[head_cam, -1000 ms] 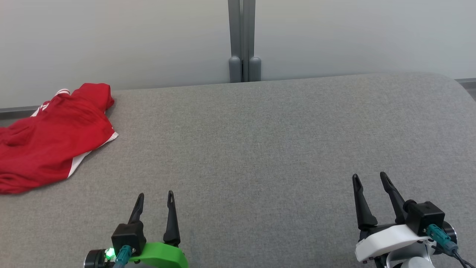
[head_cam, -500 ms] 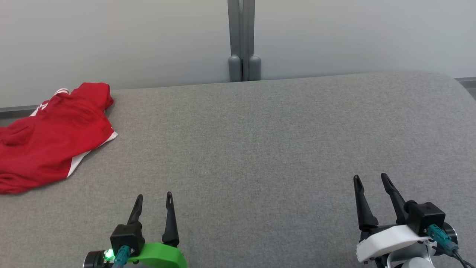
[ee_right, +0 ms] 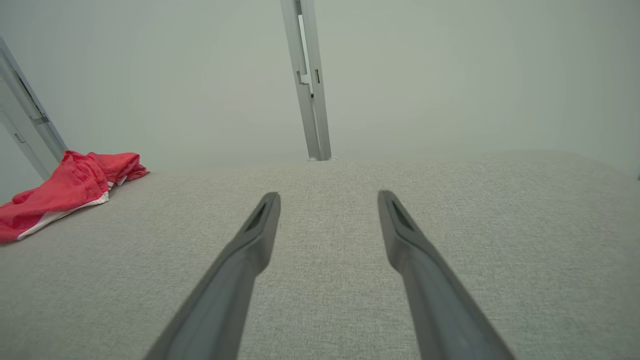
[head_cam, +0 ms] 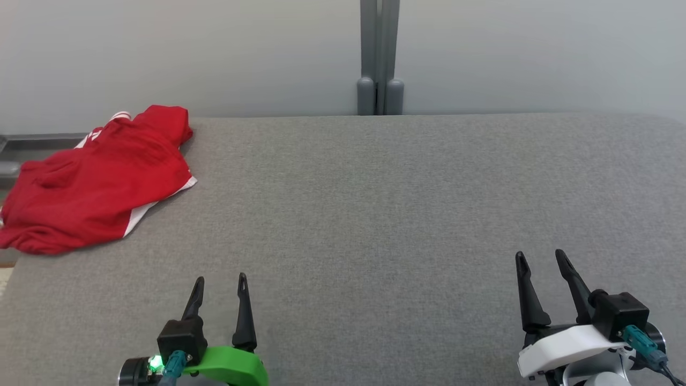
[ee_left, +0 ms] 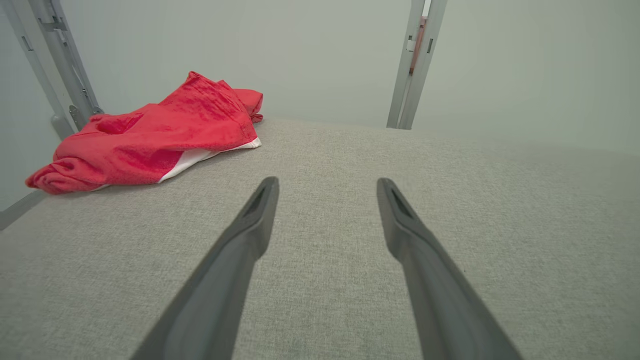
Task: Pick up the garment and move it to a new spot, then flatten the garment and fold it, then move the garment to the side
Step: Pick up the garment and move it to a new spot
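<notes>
The red garment (head_cam: 102,182) lies well to the left of the grey post (head_cam: 379,59), at the table (head_cam: 375,214) edge. Our left gripper (head_cam: 221,279) and right gripper (head_cam: 538,253), both in front of the post, are spread and empty. We should pinch a thick fold with the left one and lift high.

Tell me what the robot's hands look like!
The left gripper sits on a bright green mount with a glowing green light; the right gripper has a white one. Both have two long, dark, pointed jaws, a black box and a teal cable plug.
</notes>
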Tool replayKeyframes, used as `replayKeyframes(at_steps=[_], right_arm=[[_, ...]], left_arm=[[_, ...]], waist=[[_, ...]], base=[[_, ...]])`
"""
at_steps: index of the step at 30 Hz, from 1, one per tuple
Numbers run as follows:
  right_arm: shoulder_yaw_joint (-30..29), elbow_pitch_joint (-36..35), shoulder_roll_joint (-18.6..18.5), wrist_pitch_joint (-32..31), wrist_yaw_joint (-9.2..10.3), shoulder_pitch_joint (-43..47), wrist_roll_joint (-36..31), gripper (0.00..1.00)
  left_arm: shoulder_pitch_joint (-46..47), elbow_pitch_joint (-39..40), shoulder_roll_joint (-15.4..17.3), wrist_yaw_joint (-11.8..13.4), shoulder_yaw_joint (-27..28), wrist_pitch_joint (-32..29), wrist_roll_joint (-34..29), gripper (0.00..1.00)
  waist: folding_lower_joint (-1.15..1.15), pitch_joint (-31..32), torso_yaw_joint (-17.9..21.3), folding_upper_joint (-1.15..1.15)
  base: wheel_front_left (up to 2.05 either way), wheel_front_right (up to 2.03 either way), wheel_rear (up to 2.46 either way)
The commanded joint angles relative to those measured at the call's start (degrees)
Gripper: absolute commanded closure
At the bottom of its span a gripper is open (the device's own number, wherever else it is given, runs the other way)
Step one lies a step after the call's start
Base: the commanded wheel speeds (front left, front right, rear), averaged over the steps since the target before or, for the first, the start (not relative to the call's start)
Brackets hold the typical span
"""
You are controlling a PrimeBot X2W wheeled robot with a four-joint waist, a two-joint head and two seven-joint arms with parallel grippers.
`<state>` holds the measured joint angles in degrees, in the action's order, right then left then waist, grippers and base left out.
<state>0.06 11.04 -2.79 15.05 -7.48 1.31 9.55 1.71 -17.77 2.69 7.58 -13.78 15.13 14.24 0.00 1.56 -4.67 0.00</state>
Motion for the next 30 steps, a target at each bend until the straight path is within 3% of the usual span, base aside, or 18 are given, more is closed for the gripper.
replayKeyframes(at_steps=[1,9,17,30], right_arm=[[-0.01,-0.41,-0.18,0.20,-0.03,0.56,0.23,0.00],[0.10,-0.82,-0.19,0.20,-0.03,-0.25,0.38,0.00],[0.17,-0.75,-0.19,0.20,-0.03,-0.48,0.39,0.00],[2.98,0.88,-0.21,0.20,-0.03,-3.93,-0.20,0.00]], left_arm=[[0.72,0.15,0.36,0.11,0.33,0.04,-0.18,0.00],[0.99,0.45,0.34,0.12,1.75,0.04,-0.81,0.00],[0.34,1.05,0.32,0.00,3.31,0.02,-0.92,0.00],[-1.49,4.13,0.31,1.44,6.20,0.03,-0.13,0.00]], waist=[[0.00,-0.48,-3.84,0.00],[0.00,-1.52,-15.86,0.00],[0.00,-1.74,-24.37,0.00],[0.00,-3.46,-25.52,0.00]], base=[[0.00,0.00,0.00],[0.00,0.00,0.00],[0.00,0.00,0.00],[0.00,0.00,0.00]])
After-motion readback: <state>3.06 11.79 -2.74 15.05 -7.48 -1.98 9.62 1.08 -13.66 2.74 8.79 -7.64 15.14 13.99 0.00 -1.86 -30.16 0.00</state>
